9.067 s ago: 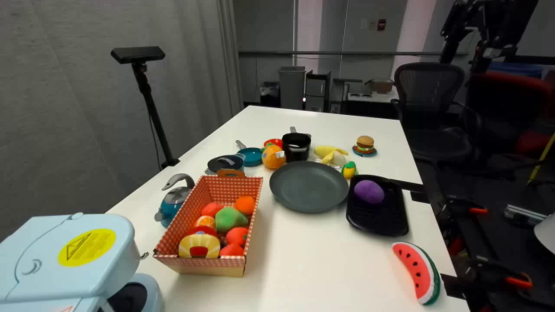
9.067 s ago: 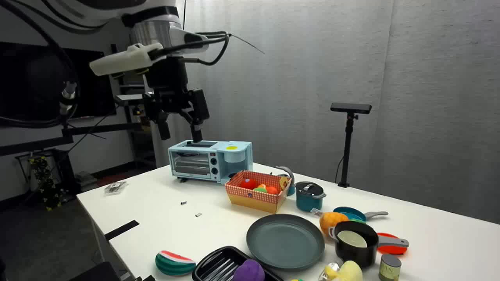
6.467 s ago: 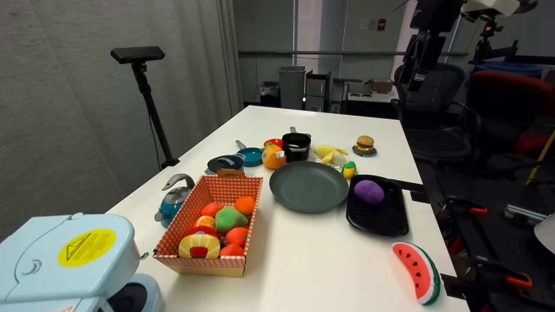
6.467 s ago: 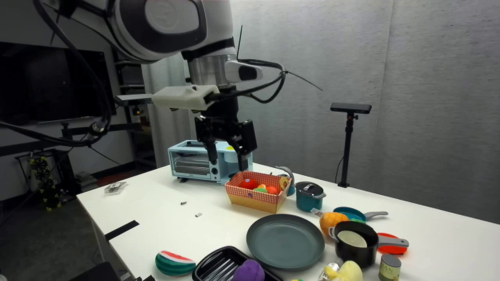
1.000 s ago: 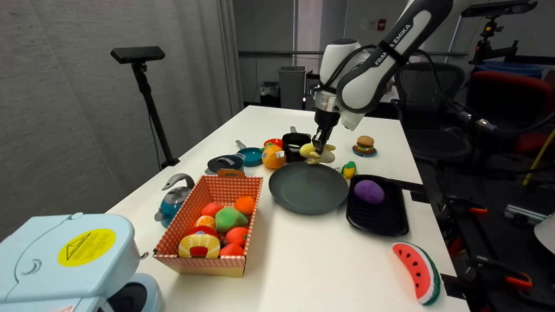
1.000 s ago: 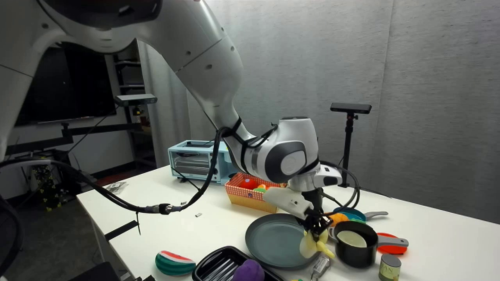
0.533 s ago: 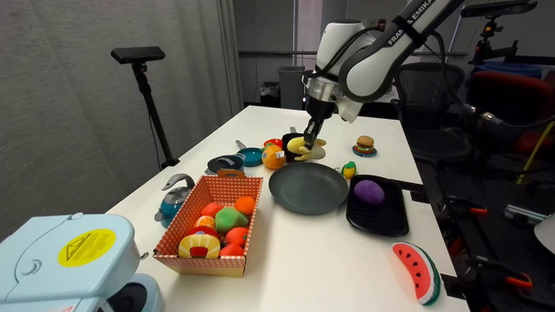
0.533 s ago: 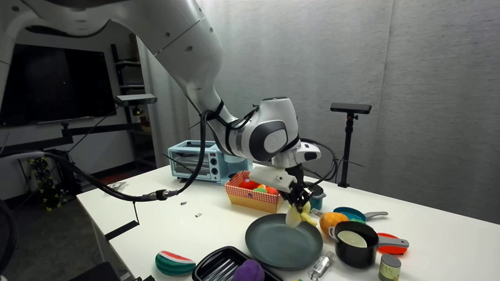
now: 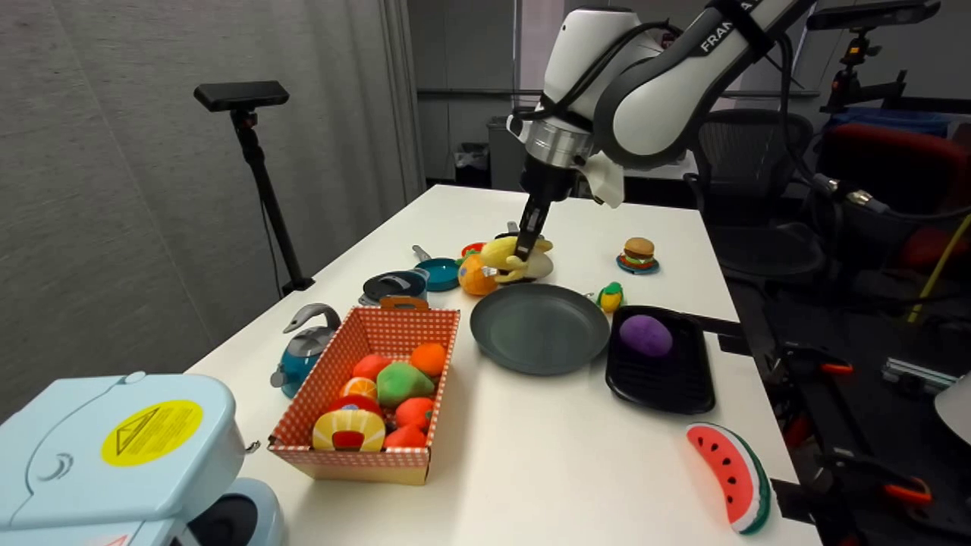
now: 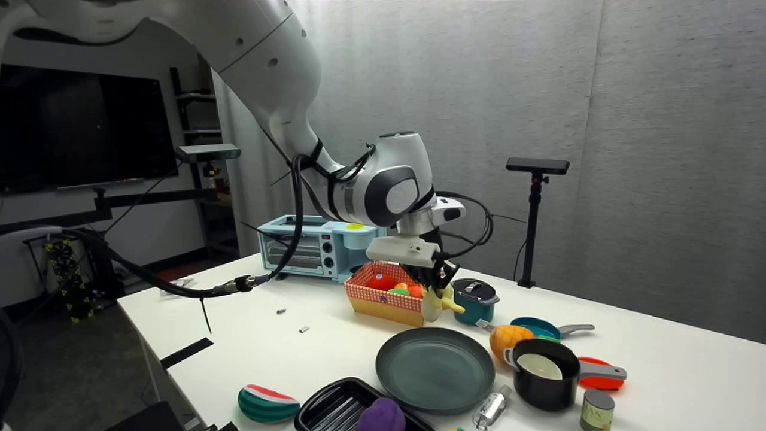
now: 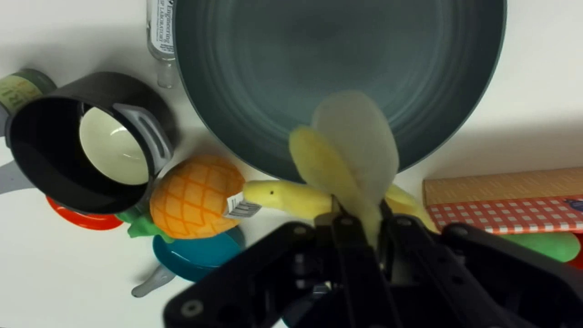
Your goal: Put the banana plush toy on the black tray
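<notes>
My gripper is shut on the banana plush toy, holding it around its middle, up off the table. In the wrist view the toy's yellow body sticks out on either side of the fingers, and its pale peeled part covers some of the round grey plate. An exterior view shows the toy between the checked basket and the plate. Apart from it, near the table's edge, lies the black tray with a purple plush toy in it. That tray is partly cut off in an exterior view.
The red checked basket holds several toy fruits. A black pot, a pineapple toy and a teal lidded pot stand around the plate. A watermelon slice and a corn toy lie near the tray.
Since the oldest frames my gripper has come down and shut on the banana, which lay by the black pot. Over the last second both have risen and moved toward the checked basket.
</notes>
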`<state>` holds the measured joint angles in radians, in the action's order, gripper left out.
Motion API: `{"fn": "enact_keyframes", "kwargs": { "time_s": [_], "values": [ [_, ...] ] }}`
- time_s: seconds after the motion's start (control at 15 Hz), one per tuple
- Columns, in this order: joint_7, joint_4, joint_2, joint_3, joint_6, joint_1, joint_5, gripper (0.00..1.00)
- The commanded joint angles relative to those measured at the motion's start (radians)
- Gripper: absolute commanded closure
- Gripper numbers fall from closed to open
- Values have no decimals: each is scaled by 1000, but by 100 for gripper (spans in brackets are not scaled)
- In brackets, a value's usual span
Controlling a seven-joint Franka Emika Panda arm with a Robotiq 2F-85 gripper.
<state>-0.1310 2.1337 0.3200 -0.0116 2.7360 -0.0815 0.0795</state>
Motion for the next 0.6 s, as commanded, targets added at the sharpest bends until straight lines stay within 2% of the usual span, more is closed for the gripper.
{"fn": "enact_keyframes", "kwargs": {
  "time_s": [0.0,0.53],
  "values": [
    [-58,20,-32,5,16,0,8,97],
    [-96,-23,-20,-4,5,2,39,97]
  ]
}}
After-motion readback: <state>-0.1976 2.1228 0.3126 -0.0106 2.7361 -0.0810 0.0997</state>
